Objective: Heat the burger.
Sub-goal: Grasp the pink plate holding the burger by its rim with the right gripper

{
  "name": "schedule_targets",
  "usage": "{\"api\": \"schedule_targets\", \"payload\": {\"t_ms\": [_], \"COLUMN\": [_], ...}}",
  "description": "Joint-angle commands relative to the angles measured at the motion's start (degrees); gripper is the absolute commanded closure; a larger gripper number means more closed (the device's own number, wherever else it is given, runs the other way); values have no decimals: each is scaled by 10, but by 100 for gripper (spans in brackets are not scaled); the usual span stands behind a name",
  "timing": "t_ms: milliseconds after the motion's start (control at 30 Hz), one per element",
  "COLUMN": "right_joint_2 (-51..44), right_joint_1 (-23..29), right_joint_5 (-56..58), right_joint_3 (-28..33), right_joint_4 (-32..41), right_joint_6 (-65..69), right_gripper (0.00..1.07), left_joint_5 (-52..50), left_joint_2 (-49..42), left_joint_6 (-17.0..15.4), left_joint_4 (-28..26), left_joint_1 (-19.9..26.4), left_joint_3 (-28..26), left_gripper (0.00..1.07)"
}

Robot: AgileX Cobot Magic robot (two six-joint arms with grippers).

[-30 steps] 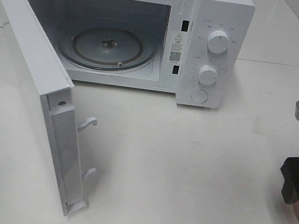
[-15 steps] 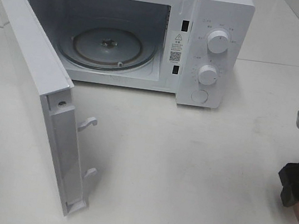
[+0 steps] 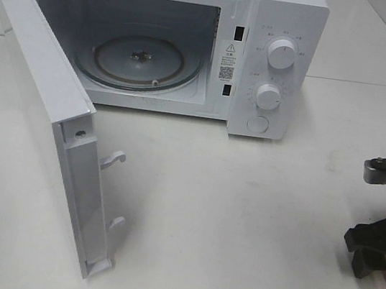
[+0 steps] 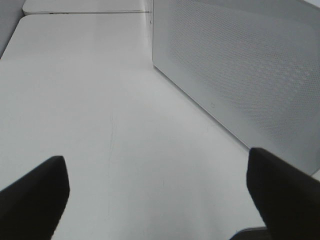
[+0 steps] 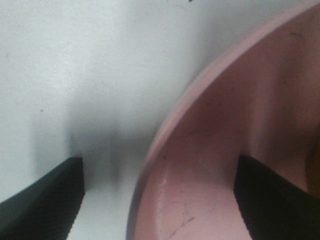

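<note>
Though the burger is out of view, presumably on the pink plate (image 5: 215,130), the right tool (image 5: 157,187) stands open astride that plate's rim, far nearer than the open, empty left tool (image 4: 157,187).

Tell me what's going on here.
The microwave stands on the table with its door swung open and the glass turntable bare. The right gripper sits open at the pink plate, one finger inside the rim, one outside, not clamped. The left gripper is open and empty near the door. No burger shows clearly.
</note>
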Motion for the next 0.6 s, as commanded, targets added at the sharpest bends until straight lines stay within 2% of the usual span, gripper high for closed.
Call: {"api": "schedule_targets", "payload": {"t_ms": [33, 67, 133, 167, 233, 267, 300, 333, 367, 400, 467, 600], "right_joint_2": [13, 13, 13, 13, 13, 13, 13, 13, 13, 13, 13, 10], "right_joint_1": [-3, -3, -3, -3, -3, -3, -3, -3, -3, -3, -3, -2], "right_joint_5": [-9, -9, -6, -6, 2, 2, 9, 9, 13, 16, 21, 25], "right_joint_3": [3, 3, 3, 3, 3, 3, 3, 3, 3, 3, 3, 3], "right_joint_4": [-10, -10, -10, -10, -10, -10, -10, -10, -10, -10, -10, -10], "right_joint_6": [9, 9, 14, 14, 23, 23, 25, 25, 25, 25, 25, 27], "right_gripper": [36, 36, 48, 48, 66, 66, 81, 81, 96, 104, 107, 107], "left_joint_5": [-1, -1, -1, -1, -1, -1, -1, -1, -1, -1, -1, -1], "left_joint_2": [-2, -2, -2, -2, -2, -2, -2, -2, -2, -2, -2, -2], "left_joint_6": [-1, -1, -1, -1, -1, -1, -1, -1, -1, -1, -1, -1], "left_joint_4": [-5, -5, -5, -5, -5, -5, -5, -5, -5, -5, -5, -5], "left_joint_1": [0, 0, 0, 0, 0, 0, 0, 0, 0, 0, 0, 0], "left_joint_3": [1, 1, 1, 1, 1, 1, 1, 1, 1, 1, 1, 1], "left_gripper": [18, 18, 18, 18, 18, 18, 18, 18, 18, 18, 18, 18]}}
